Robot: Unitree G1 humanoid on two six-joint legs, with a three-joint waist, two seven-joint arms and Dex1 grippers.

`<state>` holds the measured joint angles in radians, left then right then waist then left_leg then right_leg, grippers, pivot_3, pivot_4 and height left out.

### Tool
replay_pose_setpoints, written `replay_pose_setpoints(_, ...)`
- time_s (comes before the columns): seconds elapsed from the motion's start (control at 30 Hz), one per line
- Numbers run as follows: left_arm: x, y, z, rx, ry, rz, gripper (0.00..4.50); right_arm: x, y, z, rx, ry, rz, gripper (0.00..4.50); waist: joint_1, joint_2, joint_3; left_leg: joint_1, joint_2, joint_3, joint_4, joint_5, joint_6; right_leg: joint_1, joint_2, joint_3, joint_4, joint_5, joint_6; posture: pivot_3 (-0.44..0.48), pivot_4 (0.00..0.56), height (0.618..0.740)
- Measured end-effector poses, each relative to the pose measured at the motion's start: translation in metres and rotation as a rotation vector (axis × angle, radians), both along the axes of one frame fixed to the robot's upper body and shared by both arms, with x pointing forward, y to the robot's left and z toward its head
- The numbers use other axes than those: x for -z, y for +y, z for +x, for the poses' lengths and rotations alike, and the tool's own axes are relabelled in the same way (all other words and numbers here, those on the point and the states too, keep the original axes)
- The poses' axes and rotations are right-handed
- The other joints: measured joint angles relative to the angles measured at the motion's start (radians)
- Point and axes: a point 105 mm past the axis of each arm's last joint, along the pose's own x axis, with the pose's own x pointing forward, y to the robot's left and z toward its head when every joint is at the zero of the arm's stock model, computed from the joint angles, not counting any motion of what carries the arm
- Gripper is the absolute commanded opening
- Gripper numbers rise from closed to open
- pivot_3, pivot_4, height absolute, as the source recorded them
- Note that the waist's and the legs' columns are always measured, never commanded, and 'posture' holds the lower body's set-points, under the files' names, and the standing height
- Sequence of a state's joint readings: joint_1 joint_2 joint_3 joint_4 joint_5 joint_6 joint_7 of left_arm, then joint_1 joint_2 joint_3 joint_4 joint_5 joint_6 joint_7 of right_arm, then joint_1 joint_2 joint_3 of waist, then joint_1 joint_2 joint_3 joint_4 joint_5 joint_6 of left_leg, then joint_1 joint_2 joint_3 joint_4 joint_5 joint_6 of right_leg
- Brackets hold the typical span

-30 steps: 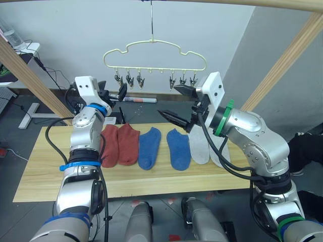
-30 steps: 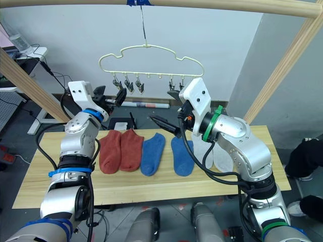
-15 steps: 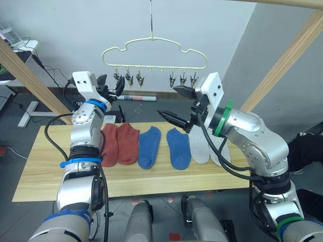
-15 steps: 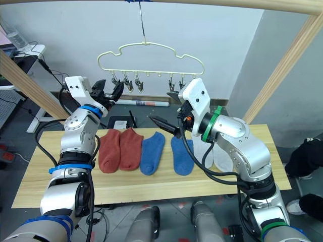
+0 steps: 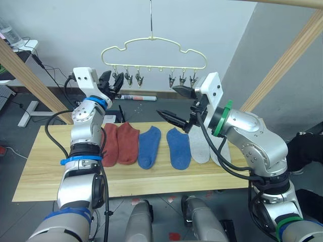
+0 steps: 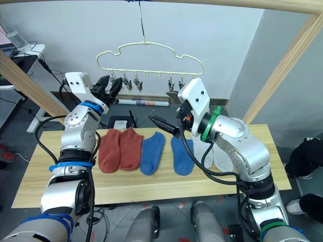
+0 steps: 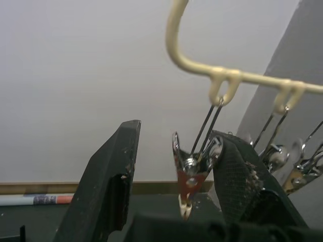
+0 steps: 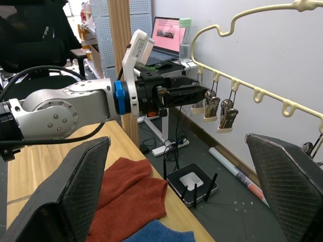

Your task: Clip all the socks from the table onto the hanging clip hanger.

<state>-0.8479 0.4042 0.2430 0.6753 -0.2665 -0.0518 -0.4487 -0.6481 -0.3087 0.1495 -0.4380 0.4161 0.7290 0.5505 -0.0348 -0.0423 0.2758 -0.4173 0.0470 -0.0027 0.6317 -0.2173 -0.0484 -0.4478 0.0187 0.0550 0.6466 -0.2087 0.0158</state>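
Above the table (image 5: 45, 171), the spread left hand (image 7: 174, 171) brackets the clip hanger's (image 5: 154, 53) end clip (image 7: 191, 174).

No legible text, labels, brands or numbers anywhere.

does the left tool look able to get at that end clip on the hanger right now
Probably yes. The left tool is open, and the end clip hangs between its fingers, below the clip hanger. Nothing sits between them. It holds no sock, though.
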Motion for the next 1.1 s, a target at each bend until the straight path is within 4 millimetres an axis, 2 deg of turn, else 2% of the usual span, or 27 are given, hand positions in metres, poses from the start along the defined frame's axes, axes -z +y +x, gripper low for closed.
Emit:
replay_pose_setpoints(0.33,-0.001,0.000,0.000,-0.001,-0.003,-0.005,2.37,0.000,0.000,0.001,0.007,-0.001,0.002,4.50,0.000,0.000,0.000,0.000,0.000,0.000,0.000,0.000,0.000,0.000,0.000,-0.001,0.000,0.000,0.000,-0.055,0.296,0.740)
replay_pose_setpoints(0.53,-0.003,-0.001,-0.001,0.007,-0.011,-0.002,0.66,0.000,-0.001,0.001,0.009,-0.001,0.003,4.50,0.000,0.000,0.000,0.000,0.000,-0.001,0.000,0.000,0.000,0.000,0.000,-0.001,0.000,0.000,0.000,-0.049,0.300,0.740)
replay_pose_setpoints(0.7,-0.012,-0.003,-0.003,0.014,-0.043,0.004,0.13,0.000,-0.001,0.001,0.011,0.000,0.003,4.50,0.000,0.000,0.000,0.000,0.000,-0.001,0.000,0.000,0.000,0.000,0.000,-0.001,0.000,0.000,0.000,-0.049,0.300,0.740)
replay_pose_setpoints(0.87,-0.013,-0.004,-0.004,0.018,-0.036,0.006,0.00,0.003,-0.003,0.003,0.019,0.005,-0.001,4.50,0.001,0.000,0.000,-0.001,0.000,-0.001,0.000,0.000,0.000,0.000,0.000,-0.001,0.000,0.000,0.000,-0.034,0.302,0.740)
replay_pose_setpoints(0.97,-0.012,-0.004,-0.007,0.028,0.000,0.014,0.00,0.026,-0.022,0.012,0.101,0.047,-0.066,4.50,0.003,0.000,0.001,-0.002,0.000,-0.002,0.000,0.000,0.000,0.000,-0.001,-0.002,-0.001,0.000,0.000,-0.021,0.306,0.740)
replay_pose_setpoints(1.07,-0.009,0.002,-0.018,0.072,0.069,0.050,0.00,0.074,-0.068,0.033,0.292,0.176,-0.199,4.50,0.003,0.000,0.001,-0.001,-0.002,-0.002,-0.001,0.000,0.000,0.000,-0.003,-0.002,-0.001,-0.001,0.001,-0.021,0.306,0.740)
replay_pose_setpoints(1.1,-0.007,0.003,-0.025,0.116,0.131,0.059,0.00,0.095,-0.090,0.041,0.362,0.234,-0.250,4.50,0.002,0.000,0.002,-0.001,-0.002,-0.002,0.000,0.000,0.000,0.000,-0.003,-0.002,0.000,-0.001,0.001,-0.021,0.306,0.740)
